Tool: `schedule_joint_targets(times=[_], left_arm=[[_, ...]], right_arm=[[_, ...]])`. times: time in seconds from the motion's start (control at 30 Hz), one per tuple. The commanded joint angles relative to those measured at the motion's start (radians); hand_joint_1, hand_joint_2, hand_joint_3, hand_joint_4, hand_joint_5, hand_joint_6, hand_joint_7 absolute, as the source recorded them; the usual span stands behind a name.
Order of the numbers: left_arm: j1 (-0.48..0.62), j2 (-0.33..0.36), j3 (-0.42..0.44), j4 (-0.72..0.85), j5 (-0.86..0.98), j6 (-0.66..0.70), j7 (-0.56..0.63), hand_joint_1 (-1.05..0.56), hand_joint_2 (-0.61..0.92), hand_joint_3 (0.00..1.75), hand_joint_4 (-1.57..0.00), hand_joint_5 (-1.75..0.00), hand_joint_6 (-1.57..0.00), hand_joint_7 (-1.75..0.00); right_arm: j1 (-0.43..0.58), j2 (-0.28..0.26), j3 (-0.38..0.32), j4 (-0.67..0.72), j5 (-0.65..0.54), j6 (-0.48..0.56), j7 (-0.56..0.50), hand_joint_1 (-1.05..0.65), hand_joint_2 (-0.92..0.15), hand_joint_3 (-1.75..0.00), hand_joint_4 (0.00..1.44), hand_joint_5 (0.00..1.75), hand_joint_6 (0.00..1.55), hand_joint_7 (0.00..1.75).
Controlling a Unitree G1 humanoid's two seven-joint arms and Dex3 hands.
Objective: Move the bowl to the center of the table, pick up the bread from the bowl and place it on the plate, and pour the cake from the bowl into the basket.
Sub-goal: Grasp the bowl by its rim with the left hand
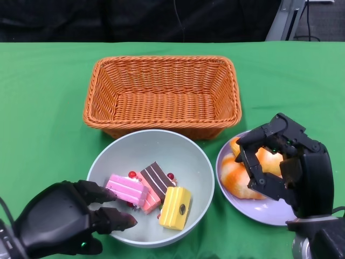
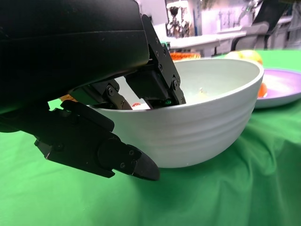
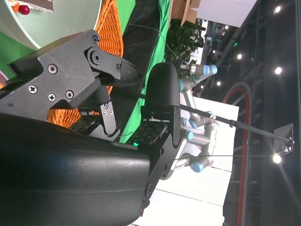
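Basket (image 1: 161, 94): orange wicker, rectangular, at the far middle of the green table (image 1: 43, 97); nothing in it.

Bowl (image 1: 186, 156): pale grey-green, just in front of the basket, its far rim close to the basket's near wall. Holds four cake pieces: pink (image 1: 129, 190), salmon-pink, chocolate-striped (image 1: 157, 179), yellow (image 1: 176, 207), with small red cherries among them.

Plate (image 1: 269, 208): lilac, just right of the bowl. Holds the bread (image 1: 237, 174), orange-glazed, partly hidden by the right hand.

Left hand (image 1: 70, 218): at the bowl's near-left rim, fingers inside over the rim and thumb under the outer wall, as the left wrist view shows; it is still open around the rim.

Right hand (image 1: 283, 162): above the plate, fingers curled shut over the bread; they do not touch it.
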Motion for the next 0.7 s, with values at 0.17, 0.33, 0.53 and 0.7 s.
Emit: schedule_joint_targets(times=[0.17,0.33,0.53,0.7], left_arm=[[0.018,0.047,-0.062,-0.104,-0.064,0.139,-0.169,-0.48,0.91,0.01,-0.81,-0.01,-0.76,0.0],[-0.02,0.043,-0.121,-0.09,-0.084,0.193,-0.231,-0.5,0.92,0.01,-0.85,-0.02,-0.75,0.0],[-0.064,0.031,-0.188,-0.045,-0.065,0.251,-0.226,-0.51,0.92,0.03,-0.87,-0.02,-0.74,0.0],[-0.126,0.0,-0.251,0.078,-0.056,0.271,-0.163,-0.49,0.92,0.06,-0.88,-0.02,-0.74,0.0]], right_arm=[[0.01,-0.001,-0.001,-0.033,0.006,0.005,-0.002,-0.12,-0.58,-0.89,0.74,1.44,0.72,1.19],[0.013,0.003,0.002,-0.032,0.012,0.004,0.0,-0.11,-0.58,-0.88,0.74,1.44,0.73,1.19],[0.012,0.004,0.003,-0.028,0.017,0.004,0.0,-0.11,-0.59,-0.86,0.74,1.44,0.73,1.18],[0.02,0.001,0.005,-0.04,0.011,0.013,-0.001,-0.1,-0.58,-0.88,0.74,1.43,0.73,1.17]])
